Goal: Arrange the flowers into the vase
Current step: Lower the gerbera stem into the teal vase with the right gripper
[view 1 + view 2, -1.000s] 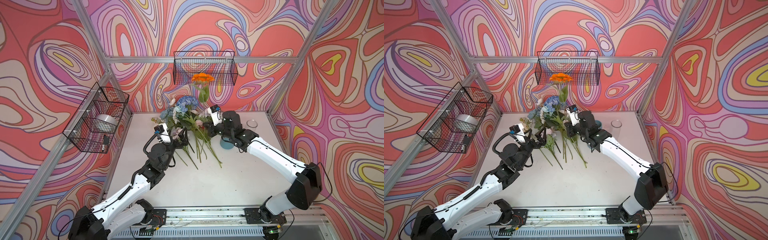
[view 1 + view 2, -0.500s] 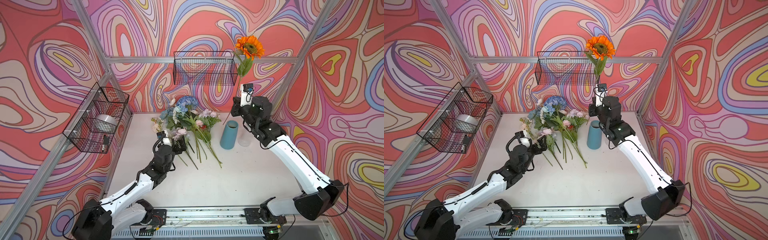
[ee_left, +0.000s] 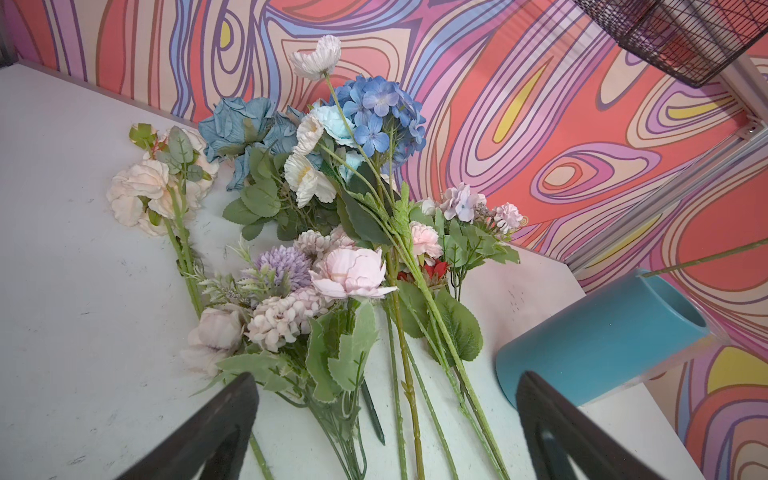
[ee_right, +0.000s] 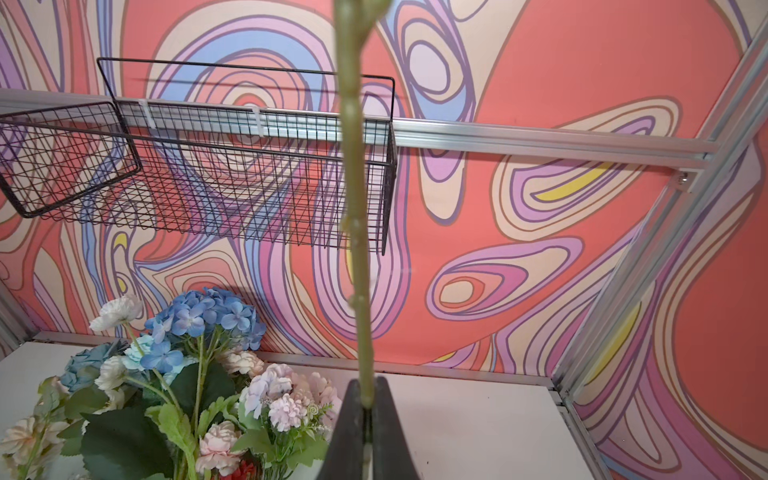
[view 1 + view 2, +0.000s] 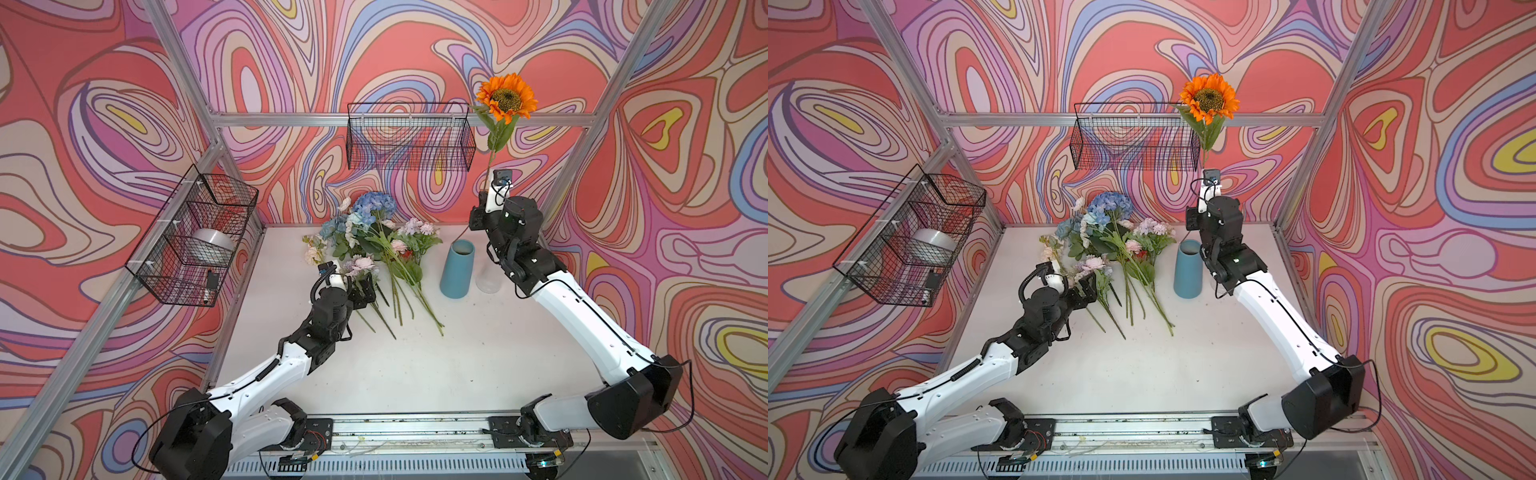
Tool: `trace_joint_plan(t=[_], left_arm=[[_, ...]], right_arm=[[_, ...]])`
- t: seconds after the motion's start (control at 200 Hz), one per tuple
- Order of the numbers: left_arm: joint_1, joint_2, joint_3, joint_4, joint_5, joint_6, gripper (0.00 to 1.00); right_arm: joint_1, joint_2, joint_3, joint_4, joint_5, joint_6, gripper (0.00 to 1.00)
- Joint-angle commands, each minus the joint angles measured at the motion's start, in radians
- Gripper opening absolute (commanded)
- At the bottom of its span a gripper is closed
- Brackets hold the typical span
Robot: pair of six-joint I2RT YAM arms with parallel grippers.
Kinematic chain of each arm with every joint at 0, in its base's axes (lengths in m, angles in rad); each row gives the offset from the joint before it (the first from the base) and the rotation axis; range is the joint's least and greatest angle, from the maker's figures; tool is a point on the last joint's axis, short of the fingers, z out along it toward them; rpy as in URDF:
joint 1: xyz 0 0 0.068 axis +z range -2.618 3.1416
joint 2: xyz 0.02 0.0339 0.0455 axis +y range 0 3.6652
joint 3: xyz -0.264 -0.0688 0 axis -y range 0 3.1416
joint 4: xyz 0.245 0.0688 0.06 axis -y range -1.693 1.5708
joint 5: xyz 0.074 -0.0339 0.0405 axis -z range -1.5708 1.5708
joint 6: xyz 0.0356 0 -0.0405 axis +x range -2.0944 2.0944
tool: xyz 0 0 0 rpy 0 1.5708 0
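Raised for placing: you hold the orange sunflower (image 5: 505,97) aloft in the right gripper (image 4: 368,399). Its jaws are pressed together on the green stem (image 4: 353,166), and the bloom stands high above the arm. The stem's lower end trails down toward the mouth of the teal vase (image 5: 457,270), which stands upright on the white table (image 5: 415,374). Whether the tip has entered the opening cannot be told, and nothing else shows in the vase.

The rest of the flowers (image 5: 374,249) lie in a heap beside the vase, on the left arm's side, with heads to the rear and stems to the front. Among them are the blue hydrangea (image 5: 374,205), dusty-blue roses (image 3: 241,129), cream blossoms (image 3: 145,191) and a pink-and-lilac bunch (image 3: 316,286). Your left gripper (image 3: 386,376) hangs low over that bunch's stems, jaws spread wide and gripping nothing.

By the look of it, the job has barely begun. One stem is on its way in, and every other flower on the table is left for you to lift and set.
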Motion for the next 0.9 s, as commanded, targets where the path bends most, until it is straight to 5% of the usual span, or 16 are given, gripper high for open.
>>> trace_joint_plan(t=[0.0,0.631,0.896], left_arm=[[0.006,0.014,0.034,-0.005,0.020,-0.017,1.00],[0.012,0.048,0.062,-0.009,0.046,-0.015,1.00],[0.110,-0.012,0.007,-0.074,0.110,-0.083,0.99]], right_arm=[[-0.001,-0.018,-0.041,-0.051,0.020,-0.003,0.00],[-0.005,-0.037,-0.090,-0.031,-0.008,0.019,0.00],[-0.010,0.065,-0.160,-0.048,-0.075,0.113,0.00]])
